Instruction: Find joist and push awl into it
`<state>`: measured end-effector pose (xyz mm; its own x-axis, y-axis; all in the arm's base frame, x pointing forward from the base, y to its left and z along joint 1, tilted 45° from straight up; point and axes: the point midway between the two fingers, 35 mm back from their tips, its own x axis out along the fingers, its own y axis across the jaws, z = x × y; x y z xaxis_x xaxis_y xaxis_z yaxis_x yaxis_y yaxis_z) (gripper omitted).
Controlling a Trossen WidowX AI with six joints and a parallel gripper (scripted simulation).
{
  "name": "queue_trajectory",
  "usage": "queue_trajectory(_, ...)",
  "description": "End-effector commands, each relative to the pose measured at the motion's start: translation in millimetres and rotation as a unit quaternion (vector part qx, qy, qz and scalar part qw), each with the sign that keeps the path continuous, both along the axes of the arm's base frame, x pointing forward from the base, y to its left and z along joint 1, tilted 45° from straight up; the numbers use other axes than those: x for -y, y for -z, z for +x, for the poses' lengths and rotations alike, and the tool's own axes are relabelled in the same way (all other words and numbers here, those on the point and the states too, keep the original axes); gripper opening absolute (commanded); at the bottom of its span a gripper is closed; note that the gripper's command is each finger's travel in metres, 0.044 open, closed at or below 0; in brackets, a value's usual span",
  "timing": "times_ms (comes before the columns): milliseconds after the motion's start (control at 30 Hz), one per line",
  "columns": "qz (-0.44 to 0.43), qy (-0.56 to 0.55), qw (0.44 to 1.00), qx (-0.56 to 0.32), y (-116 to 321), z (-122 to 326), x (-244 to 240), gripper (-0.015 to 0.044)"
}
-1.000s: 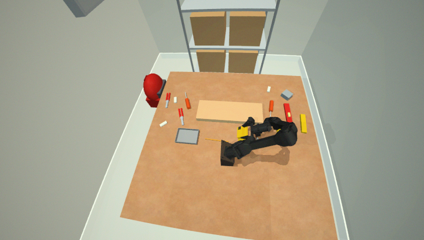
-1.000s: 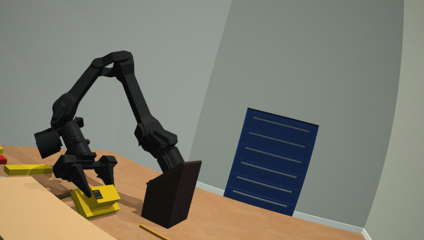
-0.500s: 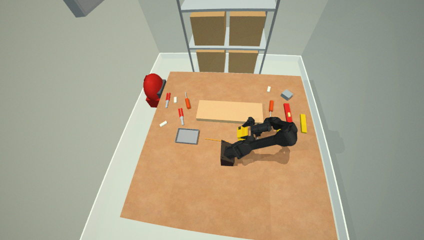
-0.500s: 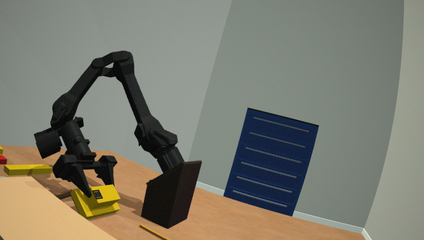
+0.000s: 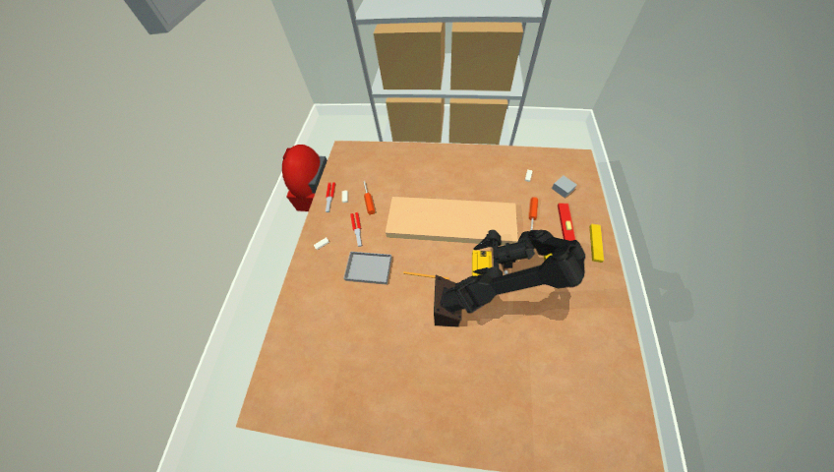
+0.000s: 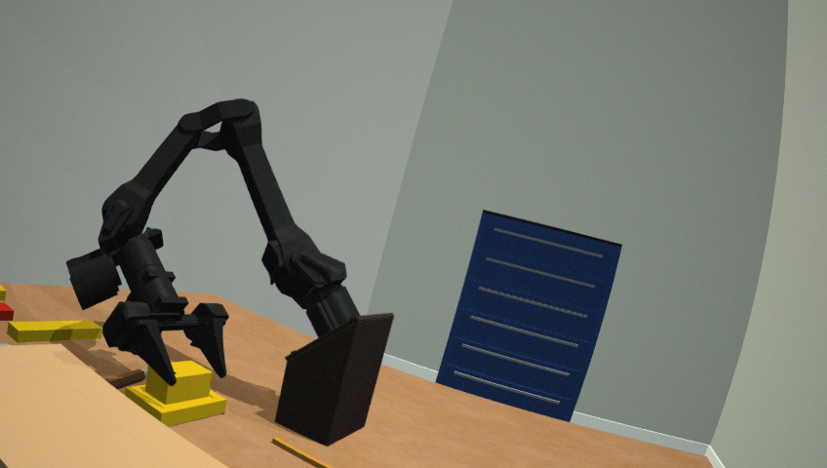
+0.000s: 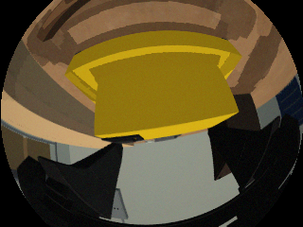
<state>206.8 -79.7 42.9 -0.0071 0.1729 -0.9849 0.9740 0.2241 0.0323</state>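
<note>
The yellow stud finder (image 5: 481,265) (image 6: 191,389) (image 7: 161,95) stands with its wide base down on the table, between the floor panel and the arm's base. My gripper (image 5: 479,261) (image 6: 197,379) (image 7: 167,138) is open, its fingertips low around the stud finder's upper body, without a grip. The pale wooden floor panel (image 5: 450,217) (image 6: 58,411) lies just behind. The grey tray (image 5: 367,268) is empty, left of my base. A brown handle (image 6: 126,379) (image 7: 62,20), probably the awl's, lies beyond the stud finder in the exterior view; the arm mostly hides it in the top view.
A thin orange-yellow stick (image 5: 416,274) (image 6: 298,451) lies between tray and base. On the right are an orange screwdriver (image 5: 533,208), a red level (image 5: 565,220), a yellow bar (image 5: 596,242) and a grey block (image 5: 564,186). Red-handled pliers (image 5: 355,224) and another screwdriver (image 5: 368,202) lie left.
</note>
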Motion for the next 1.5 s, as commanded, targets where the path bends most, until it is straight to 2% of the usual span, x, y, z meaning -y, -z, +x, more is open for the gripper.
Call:
queue_trajectory(0, 0.0, 0.0, 1.0, 0.0, -0.3, 0.0, 0.1, 0.044)
queue_trajectory(700, -0.001, 0.0, 1.0, 0.001, -29.7, 0.4, 5.3, 0.044)
queue_trajectory(967, 0.004, 0.002, 1.0, -0.003, -70.3, -12.3, -43.8, 0.044)
queue_trajectory(1167, -0.004, -0.015, 1.0, 0.001, -63.6, -9.9, -38.8, 0.044)
queue_trajectory(1233, -0.056, -0.11, 0.992, 0.019, -53.5, -11.2, -36.0, 0.044)
queue_trajectory(1300, -0.133, -0.246, 0.959, 0.038, -41.3, -11.4, -31.4, 0.044)
queue_trajectory(1367, -0.208, -0.371, 0.904, 0.046, -32.5, -10.2, -27.1, 0.044)
queue_trajectory(1467, -0.314, -0.528, 0.788, 0.037, -25.4, -7.2, -21.9, 0.044)
